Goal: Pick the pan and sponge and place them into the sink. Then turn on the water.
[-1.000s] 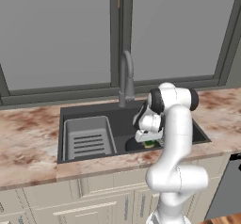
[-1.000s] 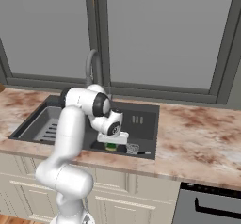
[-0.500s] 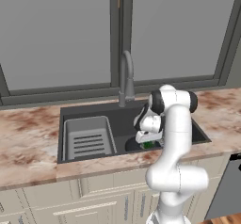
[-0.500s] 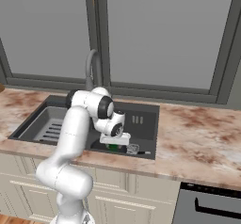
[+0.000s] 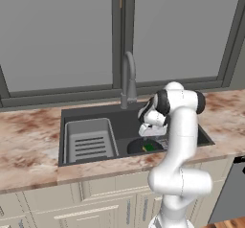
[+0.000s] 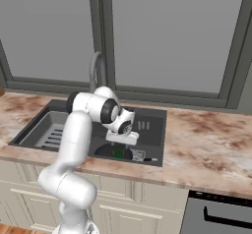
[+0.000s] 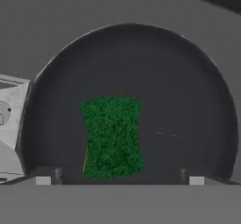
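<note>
1. The white arm rose from the base in front of the cabinets, bent at the elbow over the counter edge, and reached down into the sink (image 5: 91, 114).
2. The wrist pointed downward, with the gripper (image 5: 149, 143) hanging just above the pan (image 5: 139, 146) in the right part of the basin.
3. In the hand view, the two finger tips (image 7: 43, 179) stood far apart at the bottom, one at either side of the sponge (image 7: 112, 137), clamped on nothing.
4. The sponge lay green side up, flat on the floor of the pan (image 7: 188, 105), apart from both tips.
5. The pan sat on the sink bottom, to the right of the grey ribbed rack (image 5: 89, 141).
6. The faucet (image 5: 128, 78) stood upright behind the basin, at its rear edge.
7. No brand, label or writing could be read anywhere.
</note>
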Motion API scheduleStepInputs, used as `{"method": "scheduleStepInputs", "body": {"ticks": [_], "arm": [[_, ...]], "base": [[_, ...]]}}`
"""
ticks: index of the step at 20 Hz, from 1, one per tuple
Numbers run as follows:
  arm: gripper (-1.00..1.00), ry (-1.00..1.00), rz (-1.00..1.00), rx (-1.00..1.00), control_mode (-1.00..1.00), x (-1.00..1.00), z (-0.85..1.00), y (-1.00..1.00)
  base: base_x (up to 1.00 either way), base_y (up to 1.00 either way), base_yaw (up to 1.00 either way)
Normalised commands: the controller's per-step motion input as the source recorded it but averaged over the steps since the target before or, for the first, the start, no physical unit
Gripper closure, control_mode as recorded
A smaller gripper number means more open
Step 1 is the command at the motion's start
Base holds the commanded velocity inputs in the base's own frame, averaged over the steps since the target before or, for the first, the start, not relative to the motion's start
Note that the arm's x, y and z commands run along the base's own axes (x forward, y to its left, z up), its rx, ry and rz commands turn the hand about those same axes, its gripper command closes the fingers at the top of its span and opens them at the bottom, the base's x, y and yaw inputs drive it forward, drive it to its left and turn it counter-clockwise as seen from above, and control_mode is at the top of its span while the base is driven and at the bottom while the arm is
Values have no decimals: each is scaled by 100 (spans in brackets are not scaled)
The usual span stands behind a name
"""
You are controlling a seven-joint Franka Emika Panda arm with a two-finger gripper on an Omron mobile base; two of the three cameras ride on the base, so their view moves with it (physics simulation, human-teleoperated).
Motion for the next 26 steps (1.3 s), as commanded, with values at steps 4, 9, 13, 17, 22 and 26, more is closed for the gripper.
{"method": "scheduleStepInputs", "body": {"ticks": [4, 9, 13, 17, 22, 26], "arm": [[-100, -2, 0, 16, -100, -27, 100, -32], [-100, 0, -3, 13, -100, -32, 100, -31], [-100, 5, -2, 9, -100, -59, 66, -36], [-100, 9, -7, 1, -100, -37, -8, 0], [-100, 0, -29, 47, -100, -41, 70, -2], [-100, 0, -36, 54, -100, -13, 91, 0]], "base": [[0, 0, 0], [0, 0, 0], [0, 0, 0], [0, 0, 0], [0, 0, 0], [0, 0, 0]]}}
